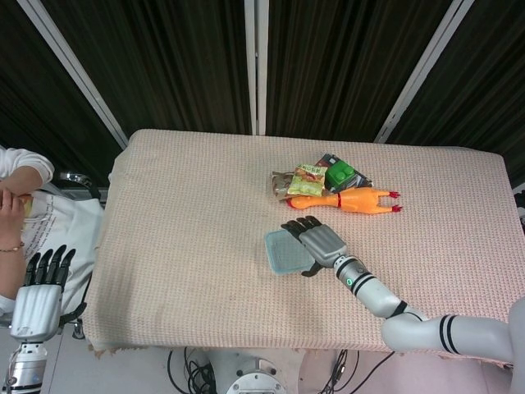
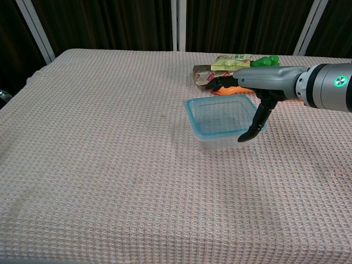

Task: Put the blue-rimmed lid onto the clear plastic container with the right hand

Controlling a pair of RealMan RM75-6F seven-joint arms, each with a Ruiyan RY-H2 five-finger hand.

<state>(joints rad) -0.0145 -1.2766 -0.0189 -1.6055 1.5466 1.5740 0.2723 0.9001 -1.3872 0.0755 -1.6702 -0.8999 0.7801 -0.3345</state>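
The blue-rimmed lid (image 1: 287,250) lies on top of the clear plastic container (image 2: 220,144) just right of the table's middle. In the chest view the lid (image 2: 217,115) sits flat on the container's rim. My right hand (image 1: 321,242) lies over the lid's right side, fingers stretched flat past its far edge. Its thumb hangs down in front of the near right corner, as the chest view of this hand (image 2: 264,82) shows. Nothing is gripped in it. My left hand (image 1: 41,283) hangs off the table's left edge, fingers straight and apart, holding nothing.
Behind the container lie snack packets (image 1: 299,180), a green item (image 1: 340,174) and an orange rubber chicken (image 1: 361,199). A person (image 1: 16,197) sits beyond the left table edge. The knitted tablecloth (image 2: 99,137) covers the whole top.
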